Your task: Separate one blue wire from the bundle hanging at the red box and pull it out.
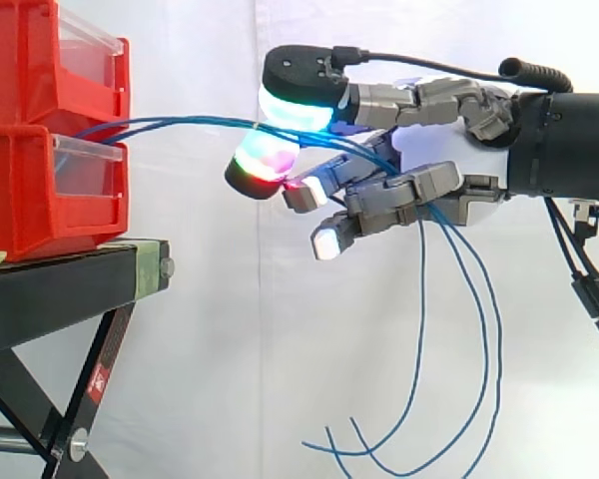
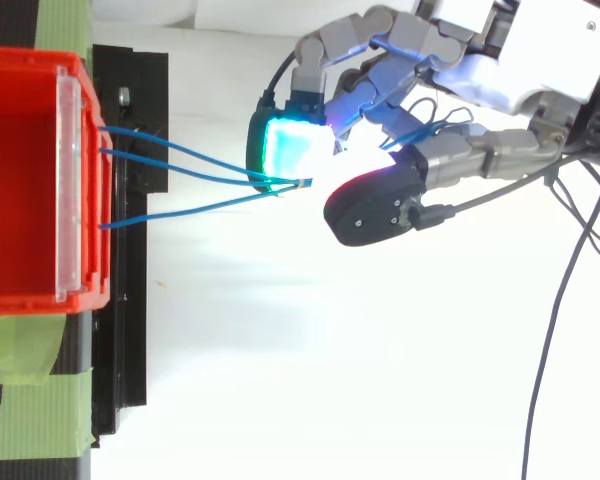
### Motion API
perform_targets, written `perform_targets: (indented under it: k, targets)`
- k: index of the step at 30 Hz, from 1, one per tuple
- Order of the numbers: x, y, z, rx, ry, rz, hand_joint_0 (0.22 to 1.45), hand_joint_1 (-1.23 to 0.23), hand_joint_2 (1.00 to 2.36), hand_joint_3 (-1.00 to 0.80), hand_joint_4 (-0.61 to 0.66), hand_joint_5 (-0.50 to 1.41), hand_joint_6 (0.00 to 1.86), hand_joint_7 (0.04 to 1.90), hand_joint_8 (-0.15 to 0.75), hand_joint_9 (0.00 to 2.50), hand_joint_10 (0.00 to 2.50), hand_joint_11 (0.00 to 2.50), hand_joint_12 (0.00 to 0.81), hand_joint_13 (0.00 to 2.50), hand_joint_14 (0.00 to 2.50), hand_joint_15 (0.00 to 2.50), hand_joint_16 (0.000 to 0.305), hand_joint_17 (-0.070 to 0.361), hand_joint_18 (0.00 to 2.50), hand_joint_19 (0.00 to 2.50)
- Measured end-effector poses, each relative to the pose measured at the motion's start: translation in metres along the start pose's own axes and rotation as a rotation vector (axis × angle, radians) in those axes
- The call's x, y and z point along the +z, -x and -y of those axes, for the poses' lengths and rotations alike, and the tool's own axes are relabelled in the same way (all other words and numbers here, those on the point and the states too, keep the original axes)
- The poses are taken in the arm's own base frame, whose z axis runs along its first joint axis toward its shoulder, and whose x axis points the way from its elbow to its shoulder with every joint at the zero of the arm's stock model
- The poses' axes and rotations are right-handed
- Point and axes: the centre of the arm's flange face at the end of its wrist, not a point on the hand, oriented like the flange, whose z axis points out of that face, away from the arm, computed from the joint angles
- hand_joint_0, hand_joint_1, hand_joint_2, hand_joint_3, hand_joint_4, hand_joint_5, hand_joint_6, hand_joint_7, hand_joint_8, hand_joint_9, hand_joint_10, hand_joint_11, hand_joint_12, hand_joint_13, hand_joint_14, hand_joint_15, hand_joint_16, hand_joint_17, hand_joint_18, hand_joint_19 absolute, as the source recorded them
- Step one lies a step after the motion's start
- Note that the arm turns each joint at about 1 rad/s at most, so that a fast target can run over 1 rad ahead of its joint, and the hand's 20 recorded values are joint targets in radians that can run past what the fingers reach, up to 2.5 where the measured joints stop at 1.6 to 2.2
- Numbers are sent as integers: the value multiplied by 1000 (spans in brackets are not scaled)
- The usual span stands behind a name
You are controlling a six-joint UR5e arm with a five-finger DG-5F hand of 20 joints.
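Hand (image 2: 520,75) partly open: I pinch the blue wires (image 1: 180,125) between two pads (image 1: 299,105). The wires run from the red bins (image 1: 40,190) to the pinch; loose ends hang below. I judge them thin, light, limp and slippery; grip the strands together near the pinch. Neighbouring strands crowd each other. The black stand (image 1: 70,289) lies beneath.

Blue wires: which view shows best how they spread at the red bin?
The top view: the blue wires leave the red bin apart and meet at the hand. The side view shows them overlapping there, with loose ends hanging below the hand.
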Motion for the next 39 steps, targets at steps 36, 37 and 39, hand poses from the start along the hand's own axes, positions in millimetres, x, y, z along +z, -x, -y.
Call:
perform_targets:
  k: [36,37,39]
  targets:
    - [0,0,0,1,1,0,695,-867,1031,-85,220,-234,839,1101,315,916,9,1506,317,1199,1870,826,51,115,710,865]
    - [0,0,0,1,2,0,699,-875,1030,-101,222,-237,839,1103,313,913,10,1514,314,1197,1864,827,52,116,711,855]
    - [0,0,0,1,1,1,699,-903,1031,-119,222,-242,839,1097,312,907,10,1518,315,1191,1835,856,52,116,711,853]
